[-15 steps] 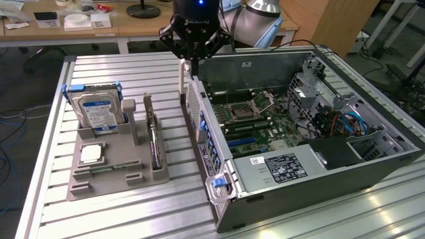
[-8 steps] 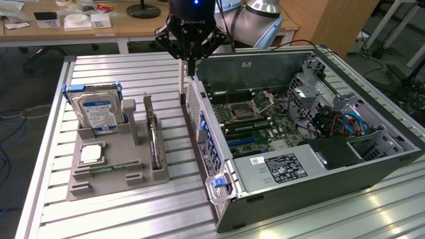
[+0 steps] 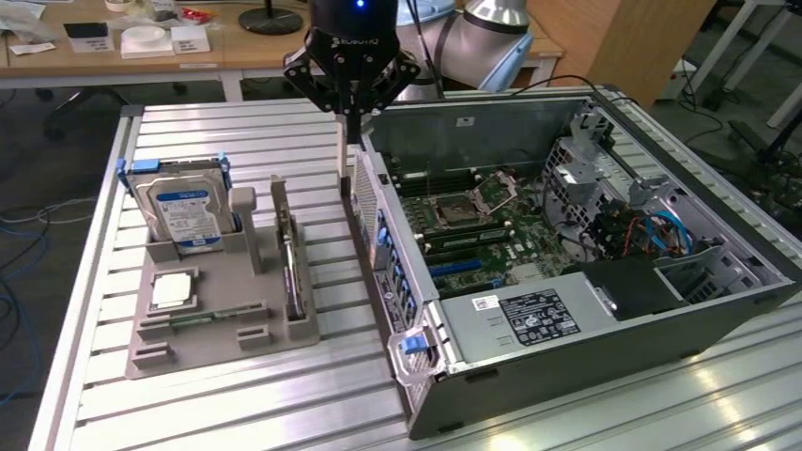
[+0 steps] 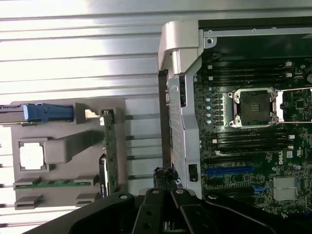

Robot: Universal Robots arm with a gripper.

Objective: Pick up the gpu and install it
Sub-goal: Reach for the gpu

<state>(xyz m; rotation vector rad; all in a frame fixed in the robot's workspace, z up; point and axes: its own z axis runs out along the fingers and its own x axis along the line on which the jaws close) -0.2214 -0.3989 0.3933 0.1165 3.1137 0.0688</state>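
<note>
Jaws (image 3: 349, 122) look closed w/ nothing btwn them, hanging at upper centre of the exterior frame, over the strip of worktop (image 3: 225, 132) btwn the grey holder (image 3: 188, 329) and the PC case (image 3: 589, 338), close to the case's rear corner. In the wrist view the jaws (image 4: 165, 175) sit at bottom centre, beside the case wall. The gpu (image 3: 291, 263) is not gripped: it stands on its long edge in a slot of the holder, centre-left of the exterior frame, well apart from the jaws. Prob. parked that way so its top edge is free for a pinch from above. HDD (image 3: 188, 211) is upright in the same holder. The case lies on its side w/ the panel off, so the mobo (image 3: 476, 216) faces up and a card can drop straight in. Blue expansion slot (image 3: 457, 268) looks empty, so install not done.
</note>
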